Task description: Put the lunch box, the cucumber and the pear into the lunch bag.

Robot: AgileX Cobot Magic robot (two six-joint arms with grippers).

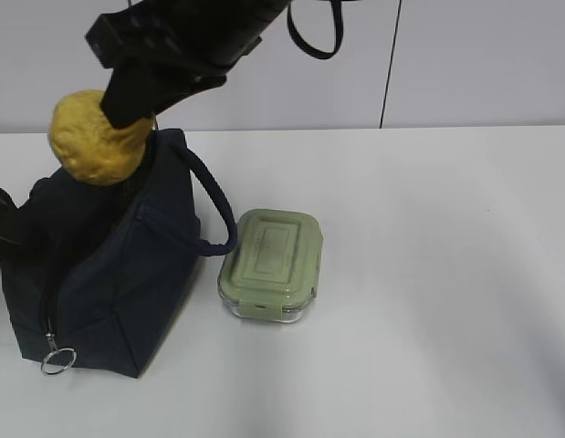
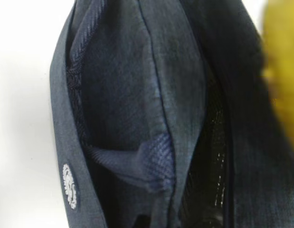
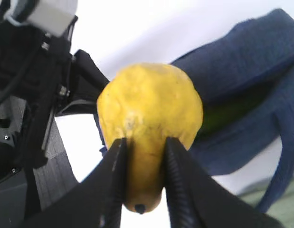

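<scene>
Pincer-held pear (image 1: 95, 139) above lunch bag (image 1: 127, 274)

Black robot arms, ribbed fingers

The right arm (image 1: 186, 36) at the upper left of the exterior frame is matte black and blocky, with a black cable loop (image 1: 314, 36) beside it. Its fingers (image 3: 116, 185) are black with ridged inner faces; at upper left, a white block (image 3: 49, 16) tops dark housing.
</scene>
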